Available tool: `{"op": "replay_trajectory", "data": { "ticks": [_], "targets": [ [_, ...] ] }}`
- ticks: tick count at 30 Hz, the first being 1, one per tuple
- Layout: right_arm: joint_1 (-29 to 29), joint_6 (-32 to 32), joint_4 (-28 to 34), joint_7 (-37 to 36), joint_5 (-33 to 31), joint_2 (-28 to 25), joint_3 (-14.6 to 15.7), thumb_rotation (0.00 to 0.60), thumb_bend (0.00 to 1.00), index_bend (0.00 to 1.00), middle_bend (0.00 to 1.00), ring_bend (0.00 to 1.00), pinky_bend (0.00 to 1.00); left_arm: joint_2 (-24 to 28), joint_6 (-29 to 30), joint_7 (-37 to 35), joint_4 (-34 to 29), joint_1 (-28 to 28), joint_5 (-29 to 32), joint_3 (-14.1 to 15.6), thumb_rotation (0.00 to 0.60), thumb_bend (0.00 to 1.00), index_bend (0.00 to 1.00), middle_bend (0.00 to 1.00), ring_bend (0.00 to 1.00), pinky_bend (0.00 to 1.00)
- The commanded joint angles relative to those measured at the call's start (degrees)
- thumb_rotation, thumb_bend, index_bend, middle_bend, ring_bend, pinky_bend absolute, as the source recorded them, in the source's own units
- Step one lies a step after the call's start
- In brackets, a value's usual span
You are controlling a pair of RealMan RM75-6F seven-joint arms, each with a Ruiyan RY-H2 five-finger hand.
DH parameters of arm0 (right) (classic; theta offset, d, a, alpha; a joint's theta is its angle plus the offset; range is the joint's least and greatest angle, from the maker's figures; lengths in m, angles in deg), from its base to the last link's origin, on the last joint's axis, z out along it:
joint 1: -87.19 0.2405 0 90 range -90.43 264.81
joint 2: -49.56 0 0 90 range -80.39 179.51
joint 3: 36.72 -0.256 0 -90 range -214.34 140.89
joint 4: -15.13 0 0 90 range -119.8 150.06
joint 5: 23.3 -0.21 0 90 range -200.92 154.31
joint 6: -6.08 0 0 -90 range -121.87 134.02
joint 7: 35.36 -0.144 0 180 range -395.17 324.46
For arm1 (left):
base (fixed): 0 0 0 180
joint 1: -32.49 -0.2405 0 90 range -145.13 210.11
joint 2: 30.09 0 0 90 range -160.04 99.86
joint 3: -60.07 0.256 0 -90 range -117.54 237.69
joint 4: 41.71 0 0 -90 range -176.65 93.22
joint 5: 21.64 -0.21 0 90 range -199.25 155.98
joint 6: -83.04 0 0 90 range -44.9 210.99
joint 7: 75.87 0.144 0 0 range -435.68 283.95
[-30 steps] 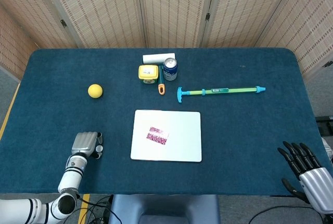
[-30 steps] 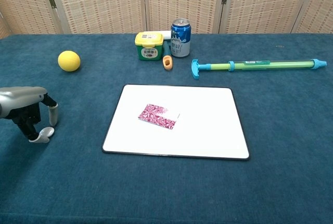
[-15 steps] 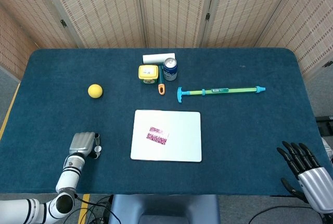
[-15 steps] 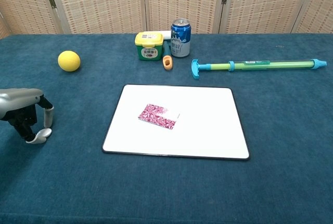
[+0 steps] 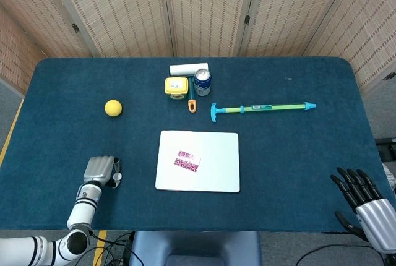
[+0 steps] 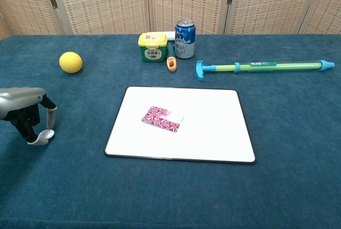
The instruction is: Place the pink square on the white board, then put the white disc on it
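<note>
now: pink square (image 6: 162, 119) lies on the white board (image 6: 213, 130); left robot hand (image 6: 29, 120) pinches the white disc (image 6: 45, 135) low over the tabletop (image 6: 298, 133); lift clear, carry right, set it flat on the square.

the left hand (image 6: 24, 114) hangs palm down at the near left of the table, fingers (image 6: 50, 118) curled downward with their tips close together, whether it grips anything cannot be told. its forearm (image 5: 83, 205) runs back toward the body. the right hand (image 5: 365, 204) sits off the near right corner, dark fingers (image 5: 354, 182) spread apart, holding nothing.
</note>
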Motion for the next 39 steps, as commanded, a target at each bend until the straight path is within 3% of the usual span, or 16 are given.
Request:
{"op": "replay_trajectory", "data": {
  "ticks": [1, 11, 21, 27, 39],
  "targets": [
    [0.0, 0.1, 0.0, 0.0, 0.1, 0.0, 0.0, 0.6, 0.24, 0.0, 0.0, 0.0, 0.0, 0.3, 0.2, -0.1, -0.5, -0.1, -0.1, -0.1, 0.6, 0.28, 0.62, 1.0, 1.0, 1.0],
    [-0.1, 0.6, -0.1, -0.8, 0.5, -0.2, 0.1, 0.6, 0.24, 0.0, 0.0, 0.0, 0.0, 1.1, 4.1, 3.8, -7.0, 1.8, -1.4, -1.7, 0.6, 0.28, 0.62, 1.0, 1.0, 1.0],
    [0.1, 1.2, -0.9, -3.6, 0.6, -1.0, 0.3, 0.6, 0.24, 0.0, 0.0, 0.0, 0.0, -2.4, 8.1, 13.2, -13.1, 8.8, 4.9, -6.8, 0.6, 0.28, 0.61, 1.0, 1.0, 1.0],
    [-0.1, 2.0, -1.4, -4.8, 0.6, -1.2, 0.3, 0.6, 0.24, 0.0, 0.0, 0.0, 0.0, -5.4, 8.6, 17.4, -12.9, 13.8, 10.8, -10.0, 0.6, 0.28, 0.61, 1.0, 1.0, 1.0],
    [-0.3, 2.6, -2.1, -7.2, -0.3, -1.7, 0.1, 0.6, 0.24, 0.0, 0.0, 0.0, 0.0, -9.8, 7.8, 20.0, -9.2, 20.0, 16.0, -12.8, 0.6, 0.28, 0.61, 1.0, 1.0, 1.0]
  ]
}}
